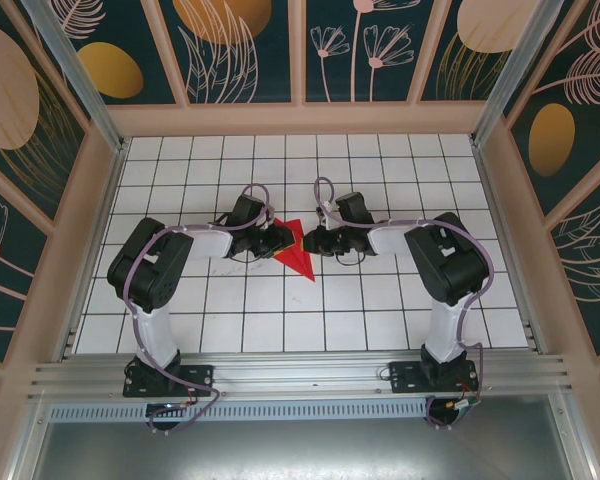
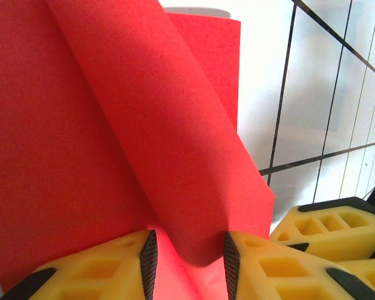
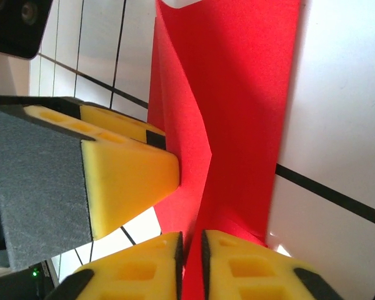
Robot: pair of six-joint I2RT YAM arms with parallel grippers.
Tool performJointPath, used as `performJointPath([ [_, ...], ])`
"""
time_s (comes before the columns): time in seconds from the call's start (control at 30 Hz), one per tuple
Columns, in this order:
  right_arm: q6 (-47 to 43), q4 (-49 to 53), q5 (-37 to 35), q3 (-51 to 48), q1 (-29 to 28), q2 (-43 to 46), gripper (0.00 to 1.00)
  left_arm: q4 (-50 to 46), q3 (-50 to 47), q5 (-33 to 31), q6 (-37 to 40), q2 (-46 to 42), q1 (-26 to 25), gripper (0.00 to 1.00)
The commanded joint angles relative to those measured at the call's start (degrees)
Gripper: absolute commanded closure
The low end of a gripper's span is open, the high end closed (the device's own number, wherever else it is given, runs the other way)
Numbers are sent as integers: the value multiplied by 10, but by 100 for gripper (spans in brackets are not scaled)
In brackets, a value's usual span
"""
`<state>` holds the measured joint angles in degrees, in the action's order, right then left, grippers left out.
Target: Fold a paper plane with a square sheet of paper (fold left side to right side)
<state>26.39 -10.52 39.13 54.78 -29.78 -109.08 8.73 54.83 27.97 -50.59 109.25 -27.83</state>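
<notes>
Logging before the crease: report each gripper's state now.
Left gripper: part open around a curled fold of the red paper sheet.
Right gripper: closing on the red paper sheet's edge.

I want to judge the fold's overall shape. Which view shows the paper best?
Top external: it takes in the paper in outline, a pointed shape. Left wrist gives a curled flap close up; right wrist, a raised crease, edges cut off.

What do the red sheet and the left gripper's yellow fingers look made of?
The red sheet looks like thin matte paper: it curls softly, without gloss. The fingers of the left gripper look like yellow hard plastic with open pockets; their ribbed black pads, probably rubber.
</notes>
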Motion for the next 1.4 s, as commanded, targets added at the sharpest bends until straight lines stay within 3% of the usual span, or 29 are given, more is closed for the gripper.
performJointPath([
  [0.0,-2,-1,11,18,-4,-8,88,-27,-1,-26,18,14,-4,63],
  [0.2,-14,19,-5,26,-4,-14,100,-29,-2,-26,19,12,-3,63],
  [1.37,-56,109,-75,54,-11,-50,100,-33,3,-25,21,3,-3,62],
])
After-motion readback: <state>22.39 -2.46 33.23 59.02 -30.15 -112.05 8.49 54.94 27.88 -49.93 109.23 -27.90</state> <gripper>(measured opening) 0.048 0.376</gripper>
